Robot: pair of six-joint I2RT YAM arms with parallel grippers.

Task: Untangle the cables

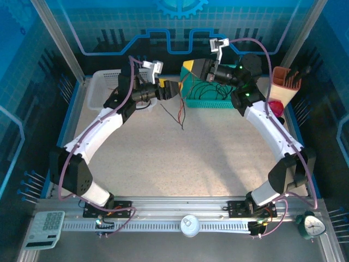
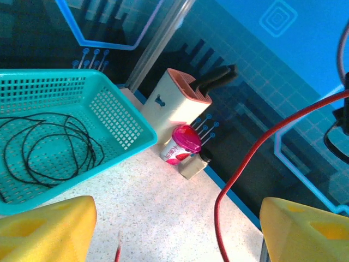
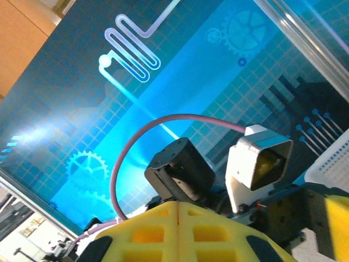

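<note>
The left claw (image 2: 177, 226) gapes wide at the frame's bottom, a red cable (image 2: 256, 147) passing between, while the right claw (image 3: 178, 218) is pressed together.

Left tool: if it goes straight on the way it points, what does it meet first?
Likely the red cable, crossing just ahead of the open left tool; further on, the pink-lidded cup and knife block. The teal basket sits left of that line. Depth unclear.

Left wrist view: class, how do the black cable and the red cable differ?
The black cable lies in loose loops; the red cable sweeps in one long curve. The black cable sits inside the basket; the red cable runs outside it. Both are thin and flexible.
</note>
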